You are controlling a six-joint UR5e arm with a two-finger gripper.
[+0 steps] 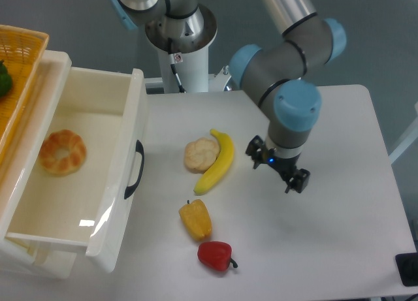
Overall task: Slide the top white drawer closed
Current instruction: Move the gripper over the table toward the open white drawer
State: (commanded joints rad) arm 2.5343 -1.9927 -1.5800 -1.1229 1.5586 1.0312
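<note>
Arm bent over table, tool (pixel 277 166) pointing down, fingers apart
</note>
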